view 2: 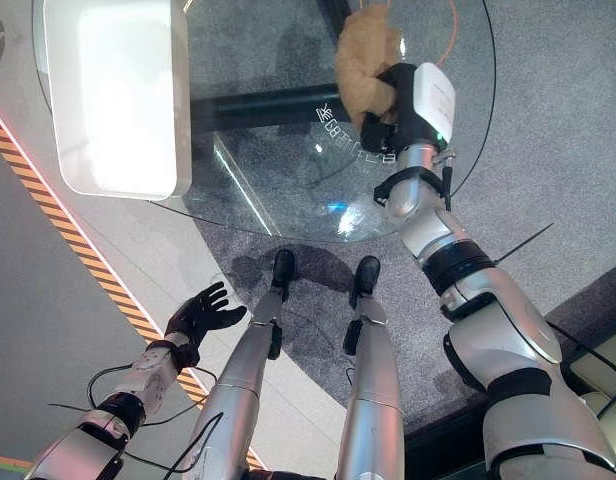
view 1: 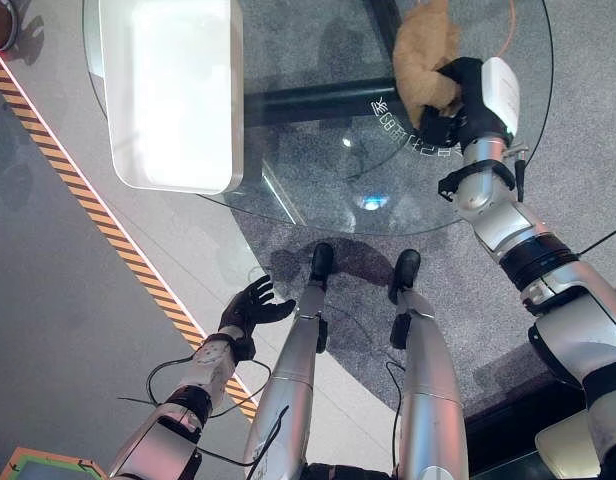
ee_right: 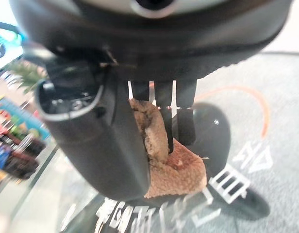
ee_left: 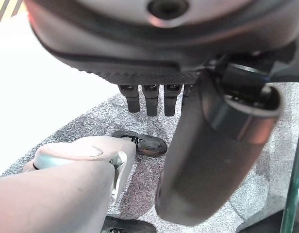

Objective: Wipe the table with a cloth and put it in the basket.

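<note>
Left hand [view 1: 253, 305]: beside the body, at about table-top height just outside the glass rim, fingers loosely spread and straight, holding nothing. Basket [view 1: 173, 95]: white, shallow, rounded corners, standing on the left part of the table and partly over its rim; interior looks bare. Table [view 1: 318, 195]: round clear glass top, floor and a dark bar visible through it; likely slippery under cloth. Writing: white characters printed on the glass just beside the right hand; not legible enough to transcribe. Cloth [view 1: 425, 62]: tan, fuzzy, bunched into a lump on the far right part of the table, gripped at its near end. Handling, by judgement: light, soft, limp, not fragile; will drape and fold when lifted, so take a gathered fold, as now, rather than a loose edge. Right hand [view 1: 458, 100]: over the glass near its right rim, fingers and thumb curled round the cloth, pinching a fold between them in the wrist view.
</note>
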### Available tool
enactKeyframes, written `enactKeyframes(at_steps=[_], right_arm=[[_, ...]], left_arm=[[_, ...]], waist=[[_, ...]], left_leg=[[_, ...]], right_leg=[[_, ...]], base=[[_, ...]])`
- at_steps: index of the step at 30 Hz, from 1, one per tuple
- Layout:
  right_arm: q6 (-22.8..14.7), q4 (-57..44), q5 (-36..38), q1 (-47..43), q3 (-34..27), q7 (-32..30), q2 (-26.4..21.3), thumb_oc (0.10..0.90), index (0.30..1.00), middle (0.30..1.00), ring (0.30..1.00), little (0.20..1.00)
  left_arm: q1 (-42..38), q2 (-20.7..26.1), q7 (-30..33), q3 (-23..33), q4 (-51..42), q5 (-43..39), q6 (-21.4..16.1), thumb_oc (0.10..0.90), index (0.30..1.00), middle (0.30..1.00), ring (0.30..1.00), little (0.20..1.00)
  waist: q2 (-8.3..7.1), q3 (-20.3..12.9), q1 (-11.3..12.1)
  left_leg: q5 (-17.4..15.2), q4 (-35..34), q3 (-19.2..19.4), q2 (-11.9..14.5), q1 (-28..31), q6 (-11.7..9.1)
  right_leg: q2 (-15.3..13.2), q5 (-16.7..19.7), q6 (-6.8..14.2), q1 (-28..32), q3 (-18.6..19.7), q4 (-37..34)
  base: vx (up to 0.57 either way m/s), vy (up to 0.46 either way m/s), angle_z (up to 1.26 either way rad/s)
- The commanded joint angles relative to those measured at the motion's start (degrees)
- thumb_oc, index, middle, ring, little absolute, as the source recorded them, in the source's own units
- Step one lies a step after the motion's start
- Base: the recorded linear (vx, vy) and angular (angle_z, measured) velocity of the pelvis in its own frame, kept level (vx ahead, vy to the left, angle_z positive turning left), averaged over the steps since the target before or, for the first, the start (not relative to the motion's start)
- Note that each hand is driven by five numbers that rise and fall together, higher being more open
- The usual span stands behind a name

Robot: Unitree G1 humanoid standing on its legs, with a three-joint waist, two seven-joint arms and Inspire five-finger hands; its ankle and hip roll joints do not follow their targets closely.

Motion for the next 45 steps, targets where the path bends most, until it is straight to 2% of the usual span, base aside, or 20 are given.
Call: enactKeyframes(at_steps=[1,12,23,29,34,41,44,45], right_arm=[[-4.4,-8.2,-3.3,-1.2,3.6,3.7,2.5,0.1,0.3,0.3,0.3,0.2],[-5.0,-16.5,-5.9,2.9,6.6,13.3,6.4,0.1,0.3,0.3,0.3,0.2],[-4.7,-22.3,-5.5,5.0,8.3,18.7,7.0,0.1,0.3,0.3,0.3,0.2],[-4.5,-22.8,-5.6,5.2,8.7,18.4,7.1,0.1,0.3,0.3,0.3,0.2],[-3.9,-21.9,-5.9,5.2,7.7,14.6,7.1,0.1,0.3,0.3,0.3,0.2],[-3.2,-18.3,-4.1,4.1,5.0,8.8,7.0,0.1,0.3,0.3,0.3,0.2],[-4.0,-14.8,-2.2,3.5,2.3,5.0,6.9,0.1,0.3,0.3,0.3,0.2],[-4.1,-14.8,-2.2,3.4,2.3,5.0,6.9,0.1,0.3,0.3,0.3,0.2]], left_arm=[[1.1,0.4,0.2,2.2,2.1,1.2,-1.7,0.8,0.9,0.9,0.9,0.9],[0.6,-0.9,1.6,2.7,2.1,2.5,-1.3,0.8,0.9,0.9,0.9,0.9],[0.3,-0.6,2.0,3.3,1.4,3.2,-0.4,0.8,0.9,0.9,0.9,0.9],[0.3,-0.6,1.7,3.4,1.7,3.3,-0.5,0.8,0.9,0.9,0.9,0.9],[-0.1,-0.5,2.7,3.3,1.6,3.1,-0.7,0.8,0.9,0.9,0.9,0.9],[-0.6,-0.7,9.2,5.6,1.6,-2.4,-3.7,0.8,0.9,0.9,0.9,0.9],[-0.9,-0.6,15.6,10.6,1.3,-8.4,-6.4,0.8,0.9,0.9,0.9,0.9],[-0.9,-0.6,15.6,10.6,1.3,-8.4,-6.3,0.8,0.9,0.9,0.9,0.9]], waist=[[1.05,-1.3,1.3],[0.67,-1.3,0.6],[0.08,-1.3,0.4],[0.03,-1.3,0.4],[0.06,-1.3,0.4],[0.41,-1.3,0.5],[0.64,-1.3,1.0],[0.63,-1.3,1.0]], left_leg=[[-3.5,2.2,6.5,-2.5,1.1,3.2],[-3.2,2.3,6.9,-2.5,1.2,2.9],[-2.9,2.1,7.0,-2.5,1.2,2.8],[-2.9,2.0,7.0,-2.4,1.2,2.8],[-2.8,2.1,7.1,-2.3,1.1,2.7],[-2.9,2.2,6.9,-2.5,1.3,2.7],[-3.2,2.6,6.5,-2.5,1.2,2.8],[-3.2,2.6,6.5,-2.5,1.2,2.8]], right_leg=[[3.1,-1.7,0.2,2.5,-3.7,-2.7],[3.1,-1.6,0.2,2.3,-3.3,-2.7],[3.2,-1.4,0.3,2.4,-3.3,-3.0],[3.2,-1.2,0.4,2.3,-3.3,-3.0],[3.1,-1.0,0.4,2.2,-3.2,-2.9],[2.9,-1.0,0.3,2.1,-3.2,-2.6],[2.7,-1.5,0.1,1.8,-3.2,-1.8],[2.7,-1.6,0.1,1.8,-3.2,-1.8]], base=[[0.0,0.0,0.0],[0.0,0.0,0.0],[0.0,0.0,0.0],[0.0,0.0,0.0],[0.0,0.0,0.0],[0.0,0.0,0.0],[0.0,0.0,0.0],[0.0,0.0,0.0]])
